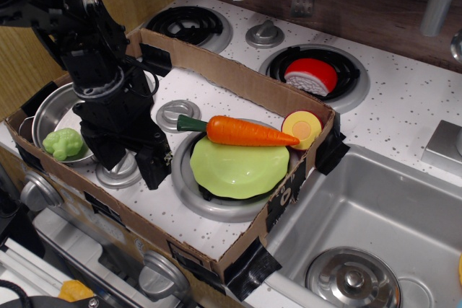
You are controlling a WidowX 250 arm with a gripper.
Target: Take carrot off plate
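Observation:
The orange carrot point(245, 132) with its dark green stub lies across the far rim of the lime-green scalloped plate point(237, 169), pointing right. The plate sits on the front burner inside a cardboard frame. My black gripper point(133, 164) hangs point-down just left of the plate, a short way from the carrot's green end. Its two fingers point(154, 169) stand apart and hold nothing. It touches neither carrot nor plate.
A yellow-and-red fruit half point(302, 128) sits by the carrot's tip against the cardboard wall point(238, 77). A steel pot point(50, 110) with a green toy vegetable point(63, 143) is at the left. A red-and-white dish point(312, 76) is on the back burner. The sink point(375, 214) is at the right.

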